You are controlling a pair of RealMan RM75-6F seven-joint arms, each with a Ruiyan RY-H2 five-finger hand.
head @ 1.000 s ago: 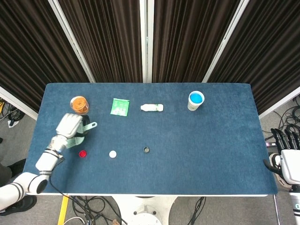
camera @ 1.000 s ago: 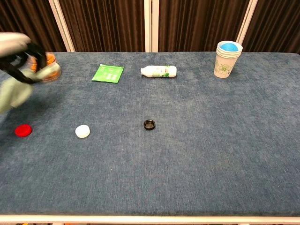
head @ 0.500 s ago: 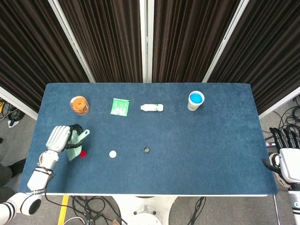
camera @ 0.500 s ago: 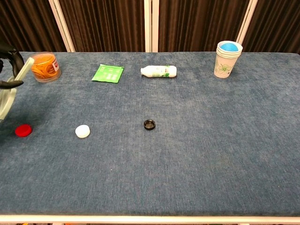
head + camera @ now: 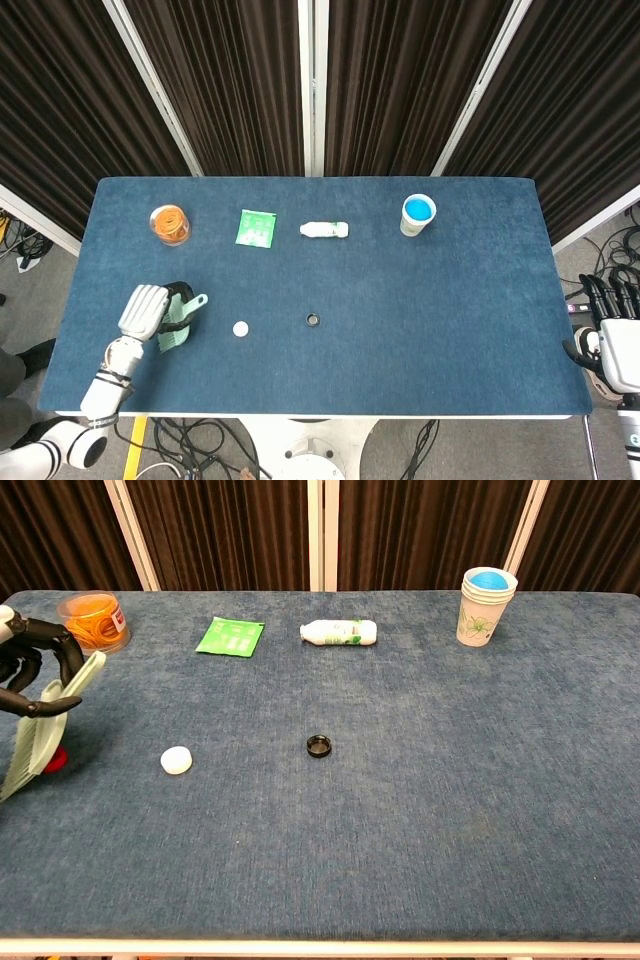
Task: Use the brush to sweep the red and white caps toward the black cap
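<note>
My left hand (image 5: 145,309) (image 5: 28,665) grips a pale green brush (image 5: 180,324) (image 5: 45,724) at the table's front left. The brush head sits down against the red cap (image 5: 55,759), which peeks out from behind it in the chest view and is hidden in the head view. The white cap (image 5: 240,328) (image 5: 176,761) lies a short way to the right of the brush. Further right is the black cap (image 5: 313,320) (image 5: 319,746), near the table's middle. My right hand (image 5: 615,335) hangs beyond the table's right edge, fingers extended, holding nothing.
Along the far side stand a jar of orange rubber bands (image 5: 170,224) (image 5: 92,621), a green packet (image 5: 256,228) (image 5: 231,636), a white bottle lying on its side (image 5: 324,230) (image 5: 339,632) and a stack of paper cups with a blue lid (image 5: 418,215) (image 5: 485,606).
My left hand has carried the brush down and to the right. The brush head now covers the red cap, which lay free beside it half a second ago.
</note>
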